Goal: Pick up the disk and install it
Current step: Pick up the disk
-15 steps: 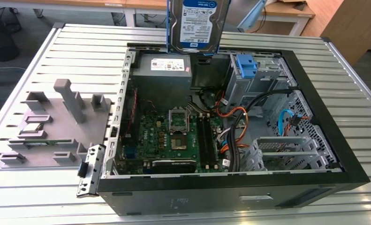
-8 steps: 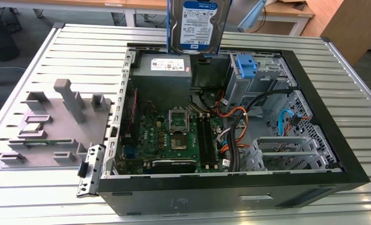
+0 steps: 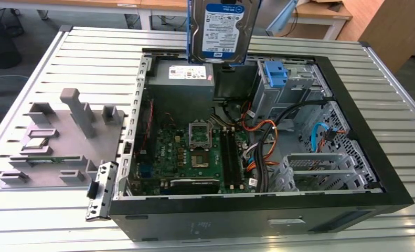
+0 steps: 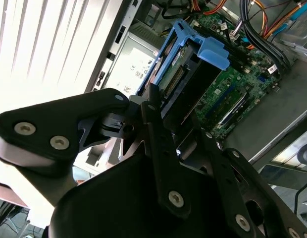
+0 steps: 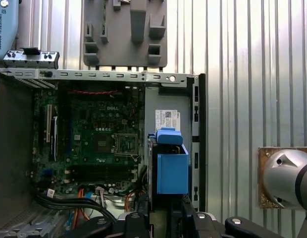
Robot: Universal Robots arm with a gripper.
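The disk [image 3: 221, 29] hangs upright high above the back of the open computer case [image 3: 263, 203], its blue-and-white label facing the exterior camera and a blue bracket along its sides. In the first wrist view the disk [image 5: 171, 168] appears edge-on, over the grey power supply [image 5: 166, 119]. My gripper [image 4: 176, 124] is shut on the disk [image 4: 188, 74], with the black fingers [image 4: 156, 119] clamped on its flat faces. The gripper [image 5: 166, 220] sits above the blue bracket.
Inside the case lie the motherboard [image 3: 193, 152], bundled cables [image 3: 263, 142] and a metal drive cage [image 3: 291, 84] with a bare blue bracket [image 3: 275, 73]. A grey fixture plate [image 3: 53, 142] with upright blocks sits at the exterior view's left on the slatted metal table [image 3: 403, 126].
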